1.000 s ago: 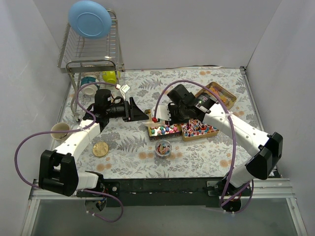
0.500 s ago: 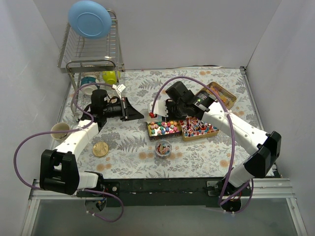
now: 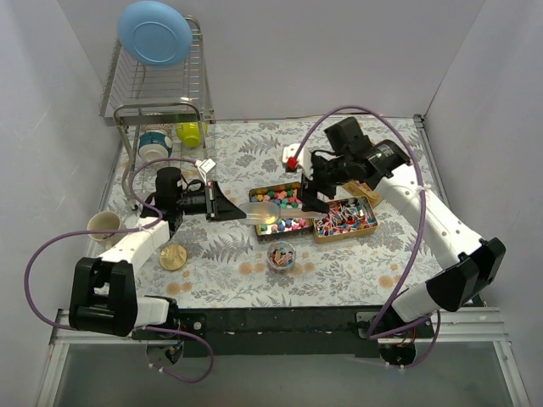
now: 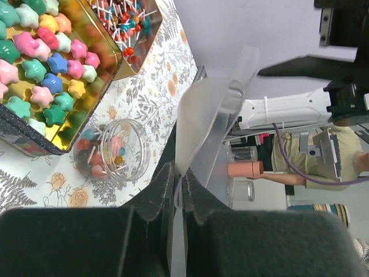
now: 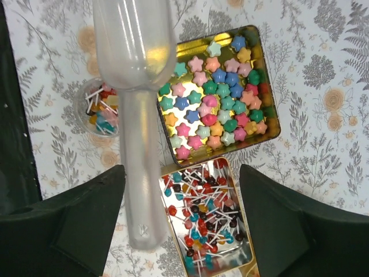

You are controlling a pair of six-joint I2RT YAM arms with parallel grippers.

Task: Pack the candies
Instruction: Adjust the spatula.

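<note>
1. Gold lid point(image 3: 173, 257): lies flat on the desk point(image 3: 225, 259), well apart from the tins.
2. Left gripper point(image 4: 177, 176): closed tight on the bowl rim of a clear plastic scoop point(image 3: 261, 212). The handle points right; the bowl is over the near-left corner of the star tin point(image 5: 187, 51), and is empty.
3. Glass jar point(image 3: 281, 254): stands open just in front of the tins and holds a few sweets.
4. Candies: coloured stars point(image 5: 216, 95) fill the star tin. Stick-wrapped pieces point(image 5: 207, 222) fill the second tin point(image 3: 339, 237) touching its right side.
5. Right gripper point(image 5: 180, 173): jaws spread wide above the tins, gripping nothing.

Assessment: handing the scoop to the right gripper appears to be the step in hand. Recommend a low, shallow pass through the stars and level carriage, since the grip is thin. Tip only once the lip is over the narrow jar mouth. First bring the right gripper to the handle to take the scoop.
</note>
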